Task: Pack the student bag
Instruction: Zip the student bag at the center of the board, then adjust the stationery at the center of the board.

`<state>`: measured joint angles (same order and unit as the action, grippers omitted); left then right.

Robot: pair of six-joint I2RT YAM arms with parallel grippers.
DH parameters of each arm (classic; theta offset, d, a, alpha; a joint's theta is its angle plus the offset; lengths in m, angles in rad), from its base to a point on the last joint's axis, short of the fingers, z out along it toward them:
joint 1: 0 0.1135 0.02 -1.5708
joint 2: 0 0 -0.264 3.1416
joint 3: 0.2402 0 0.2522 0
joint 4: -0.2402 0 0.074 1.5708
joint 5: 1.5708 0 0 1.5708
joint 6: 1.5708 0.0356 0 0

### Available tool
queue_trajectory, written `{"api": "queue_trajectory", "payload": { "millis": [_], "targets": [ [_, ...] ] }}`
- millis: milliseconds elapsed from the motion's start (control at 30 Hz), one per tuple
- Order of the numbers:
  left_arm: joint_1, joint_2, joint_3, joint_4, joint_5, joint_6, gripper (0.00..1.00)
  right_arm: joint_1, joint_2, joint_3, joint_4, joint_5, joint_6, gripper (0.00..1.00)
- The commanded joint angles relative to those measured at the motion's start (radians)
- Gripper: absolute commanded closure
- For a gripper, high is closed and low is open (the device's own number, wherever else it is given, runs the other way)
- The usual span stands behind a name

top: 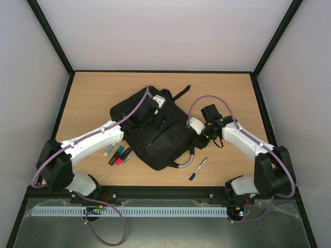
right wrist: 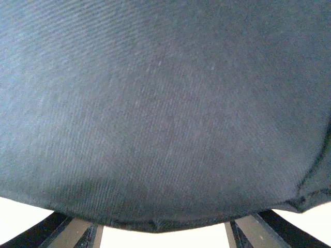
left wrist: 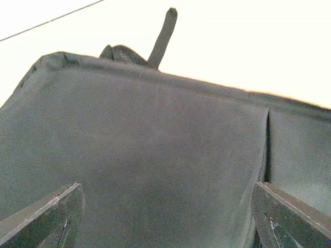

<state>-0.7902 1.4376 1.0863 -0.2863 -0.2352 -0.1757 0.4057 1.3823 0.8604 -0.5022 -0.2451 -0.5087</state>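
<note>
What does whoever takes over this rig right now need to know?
Left gripper: fingers open, low over the far-left part of the student bag, gripping nothing.
Right gripper: fingers open, close against the bag's right side, no grip seen.
The bag lies flat mid-table, with its grey handle toward the arms.
The markers lie on the table by the bag's near-left edge. The blue pen lies off its near-right corner.
Done: nothing visibly packed. I cannot tell whether a zip is open.
Left: probably open the bag, then load the markers and pen.
</note>
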Motion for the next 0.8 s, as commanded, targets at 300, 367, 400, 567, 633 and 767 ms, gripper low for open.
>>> {"api": "queue_trajectory", "payload": {
  "millis": [300,367,400,567,633,767],
  "targets": [
    [0.136,0.033,0.088,0.059,0.321,0.064,0.23,0.002,-0.326,-0.169,-0.327,0.052,-0.318,0.33],
    [0.144,0.023,0.064,0.054,0.369,0.073,0.23,0.003,-0.332,-0.195,-0.339,0.063,-0.371,0.35],
    [0.144,0.019,0.057,0.051,0.388,0.072,0.23,0.005,-0.333,-0.205,-0.342,0.062,-0.395,0.37],
    [0.13,-0.002,0.032,0.043,0.418,0.08,0.24,0.033,-0.335,-0.215,-0.347,0.058,-0.476,0.45],
    [0.128,-0.008,0.034,0.039,0.42,0.084,0.24,0.055,-0.354,-0.223,-0.337,0.072,-0.508,0.45],
    [0.128,-0.014,0.037,0.033,0.414,0.085,0.24,0.103,-0.356,-0.239,-0.303,0.131,-0.547,0.47]
  ]
}}
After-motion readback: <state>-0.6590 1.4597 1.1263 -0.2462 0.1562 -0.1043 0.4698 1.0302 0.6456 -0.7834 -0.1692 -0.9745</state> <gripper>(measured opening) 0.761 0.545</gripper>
